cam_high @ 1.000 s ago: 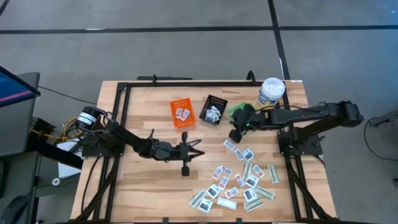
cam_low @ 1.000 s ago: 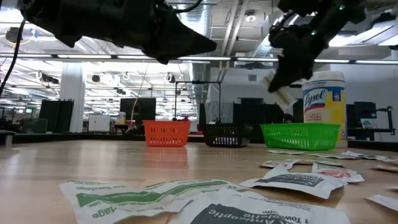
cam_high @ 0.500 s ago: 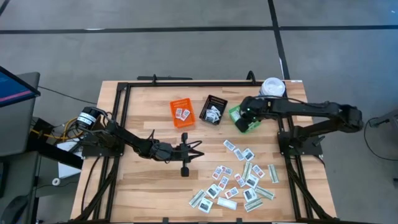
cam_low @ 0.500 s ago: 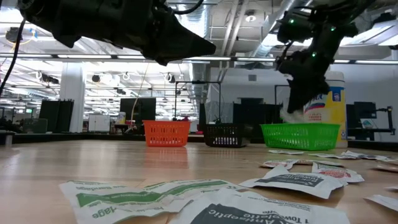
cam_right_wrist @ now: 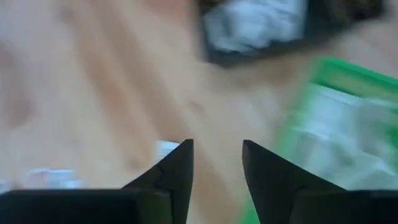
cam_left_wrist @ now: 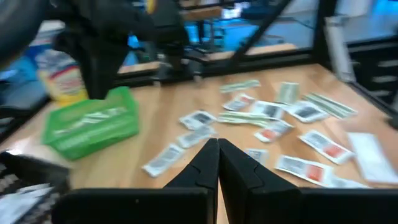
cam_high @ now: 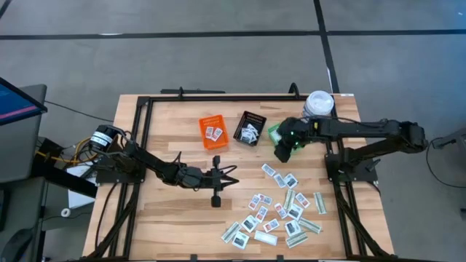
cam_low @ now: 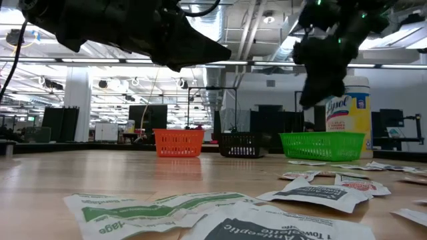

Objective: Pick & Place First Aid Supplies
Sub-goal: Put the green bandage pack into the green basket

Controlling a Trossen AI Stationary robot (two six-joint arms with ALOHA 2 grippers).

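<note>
Lying scattered on the wooden table (cam_high: 160, 218), the first aid packets (cam_high: 280, 211) form a loose pile well below and toward the robot's side of the right gripper (cam_high: 282, 151), with a few strays nearest it. That gripper hangs in the air beside the green bin (cam_high: 274, 132), its fingers (cam_right_wrist: 175, 167) spread apart with nothing between them; pale-green strips lie inside the bin, so my judgement is that a drop has been made and the arm is free for another packet. Just beyond the green bin stands the Lysol canister (cam_low: 348, 107), and farther along the same row sit the black bin (cam_high: 250, 128) holding white packets and the orange bin (cam_high: 213, 132) holding two. Sorting by kind seems to explain the three bins.

The left gripper (cam_high: 227, 175) waits high over bare wood well apart from the pile, fingers pressed together and empty. Open table lies between the right gripper and the nearest packets, so the way down looks clear; the bin's rim and the canister crowd only its far side.
</note>
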